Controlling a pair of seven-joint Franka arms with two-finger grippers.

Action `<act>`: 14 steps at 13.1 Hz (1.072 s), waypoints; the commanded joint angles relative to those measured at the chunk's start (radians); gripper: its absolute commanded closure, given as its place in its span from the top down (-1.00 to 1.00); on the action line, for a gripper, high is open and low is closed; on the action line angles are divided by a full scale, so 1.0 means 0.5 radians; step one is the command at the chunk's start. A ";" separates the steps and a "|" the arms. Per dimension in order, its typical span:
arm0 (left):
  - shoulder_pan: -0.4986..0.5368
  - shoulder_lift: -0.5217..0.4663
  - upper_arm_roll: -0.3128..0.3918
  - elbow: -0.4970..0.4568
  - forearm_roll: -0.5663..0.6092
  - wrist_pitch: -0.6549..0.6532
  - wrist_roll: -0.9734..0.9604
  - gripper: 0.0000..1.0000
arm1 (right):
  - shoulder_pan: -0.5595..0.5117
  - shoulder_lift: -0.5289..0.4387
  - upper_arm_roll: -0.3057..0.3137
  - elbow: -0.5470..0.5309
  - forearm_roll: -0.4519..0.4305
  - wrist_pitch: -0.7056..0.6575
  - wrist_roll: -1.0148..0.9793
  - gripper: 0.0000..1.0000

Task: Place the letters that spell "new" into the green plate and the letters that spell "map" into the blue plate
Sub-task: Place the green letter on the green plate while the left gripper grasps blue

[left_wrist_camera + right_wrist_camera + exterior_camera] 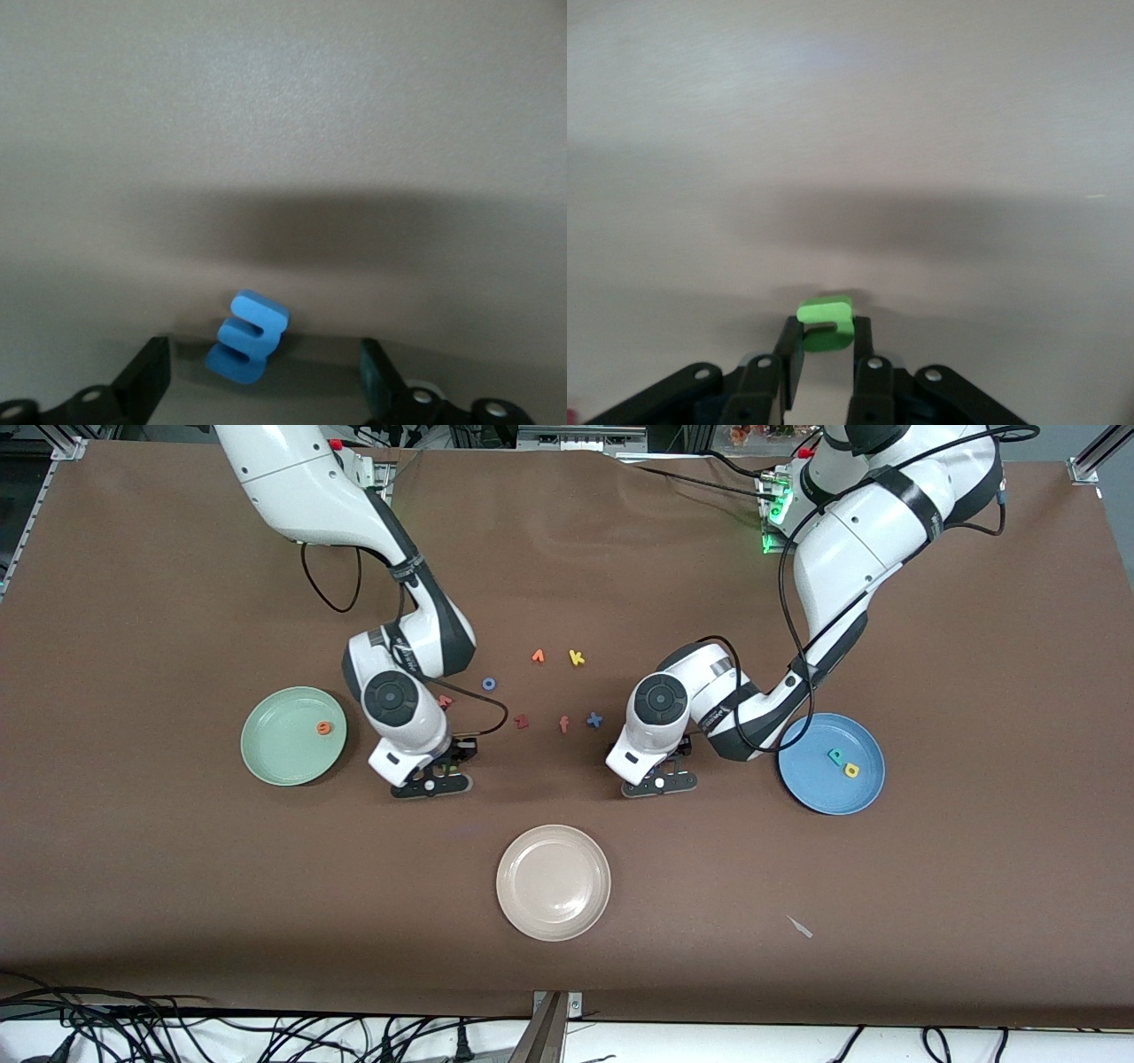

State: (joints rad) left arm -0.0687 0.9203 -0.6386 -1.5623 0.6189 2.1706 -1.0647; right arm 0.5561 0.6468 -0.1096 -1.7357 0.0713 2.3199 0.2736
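No trouble brewing: right gripper (827, 350) pinches green n (827, 322) between both fingertips, while left gripper (266, 376), spread wide, straddles a blue m (248, 336) lying flat on the table.

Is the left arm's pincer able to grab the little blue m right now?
Probably yes. The left pincer is open, with the blue m lying on the table between its fingers, and nothing sits in the way.

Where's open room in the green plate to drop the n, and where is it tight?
The green plate holds only the orange e near the rim toward the right gripper, which grips the green n; the rest is bare. Crowded: the loose letters between both arms, around the dark red z.
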 commanded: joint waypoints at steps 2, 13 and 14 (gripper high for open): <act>-0.038 0.019 0.035 0.063 -0.017 -0.022 0.065 0.64 | -0.020 -0.231 -0.115 -0.148 0.005 -0.148 -0.175 -0.66; -0.041 0.010 0.044 0.090 -0.035 -0.043 0.052 -0.72 | -0.050 -0.588 -0.655 -0.946 0.017 0.330 -0.869 -0.51; -0.035 -0.006 0.041 0.093 -0.038 -0.055 0.052 -0.78 | -0.084 -0.582 -0.655 -0.940 0.035 0.324 -0.863 -0.05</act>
State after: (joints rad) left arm -0.0731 0.9143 -0.6357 -1.5356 0.6187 2.1555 -1.0567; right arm 0.5323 0.3811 -0.4343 -2.1777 0.0737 2.4649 -0.1384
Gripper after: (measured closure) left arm 0.722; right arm 0.731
